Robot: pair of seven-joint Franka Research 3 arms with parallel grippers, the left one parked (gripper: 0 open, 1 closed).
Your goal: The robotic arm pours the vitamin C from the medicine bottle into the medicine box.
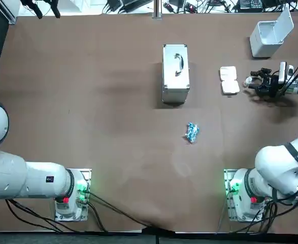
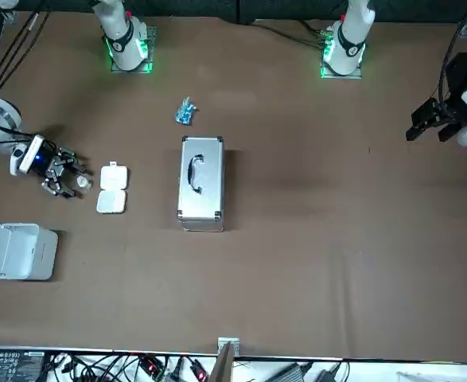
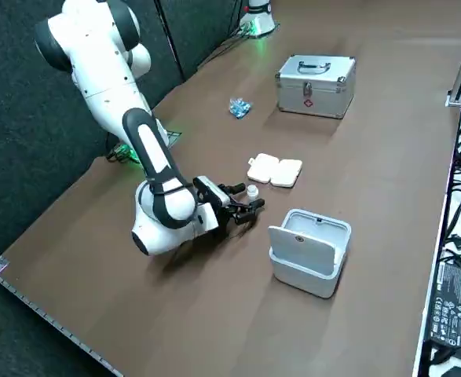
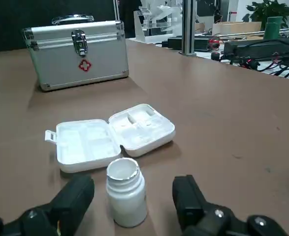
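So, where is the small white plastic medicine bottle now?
The white bottle stands upright at the right side of the top view, inside the open right gripper, just beside the open white pill box.

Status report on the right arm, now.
Right gripper down low, fingers open astride the medicine bottle. Bottle upright, uncapped. Medicine box open just beyond it, nothing between.

I have the right arm [image 3: 155, 157] reaching low, wrist level; right gripper [image 3: 244, 206] points leftward, fingers [image 4: 78, 194] spread well apart.
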